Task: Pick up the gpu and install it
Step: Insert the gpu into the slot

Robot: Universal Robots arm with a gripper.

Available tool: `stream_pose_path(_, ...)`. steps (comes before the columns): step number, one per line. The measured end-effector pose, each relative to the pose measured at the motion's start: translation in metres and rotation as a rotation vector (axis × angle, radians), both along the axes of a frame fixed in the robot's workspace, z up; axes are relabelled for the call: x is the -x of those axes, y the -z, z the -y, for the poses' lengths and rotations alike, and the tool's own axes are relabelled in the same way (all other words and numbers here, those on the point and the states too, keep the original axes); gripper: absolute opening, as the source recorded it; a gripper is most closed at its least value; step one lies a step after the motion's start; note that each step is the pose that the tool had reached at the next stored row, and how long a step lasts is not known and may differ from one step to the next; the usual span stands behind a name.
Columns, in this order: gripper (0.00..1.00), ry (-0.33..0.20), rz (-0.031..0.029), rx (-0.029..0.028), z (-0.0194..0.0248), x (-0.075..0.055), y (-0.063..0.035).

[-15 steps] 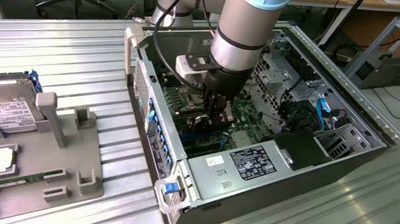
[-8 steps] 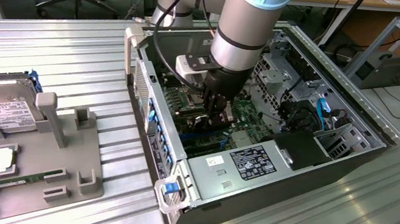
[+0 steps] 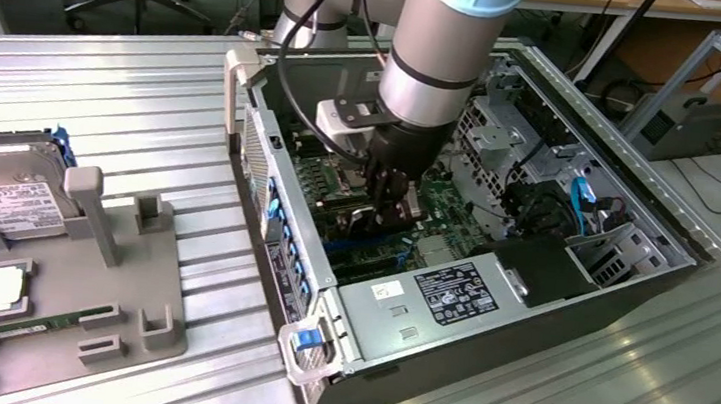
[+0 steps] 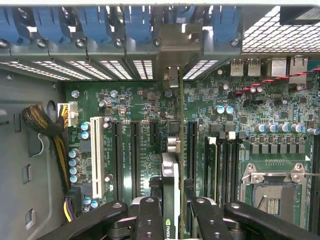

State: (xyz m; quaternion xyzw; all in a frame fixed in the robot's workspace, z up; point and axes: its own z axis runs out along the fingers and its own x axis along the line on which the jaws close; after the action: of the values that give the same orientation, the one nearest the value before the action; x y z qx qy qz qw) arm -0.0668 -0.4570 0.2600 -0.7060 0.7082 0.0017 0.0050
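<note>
Reaching down into the open case [image 3: 520, 350], the gripper [image 3: 392, 200] is clamped on the gpu [image 4: 170, 175], with its fingers [image 4: 150, 220] pressing on either face. The gpu stands on edge over the motherboard [image 4: 125, 107], running along the long black slots [image 4: 136, 155]. I cannot tell whether it is seated. At the exterior view's left, a hard drive [image 3: 12, 196] and a RAM stick [image 3: 33, 325] lie on a grey holder [image 3: 137, 289].

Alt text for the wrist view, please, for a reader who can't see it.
The gripper holds the gpu edge-on over a green motherboard, parallel to its black expansion slots. Blue slot clips line the far edge, and an empty CPU socket lies nearby.
</note>
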Motion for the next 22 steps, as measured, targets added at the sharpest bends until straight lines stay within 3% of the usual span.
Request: stream_pose_path(22, 0.27, 0.000, 0.0000, 0.0000, 0.0000, 0.0026, 0.0050)
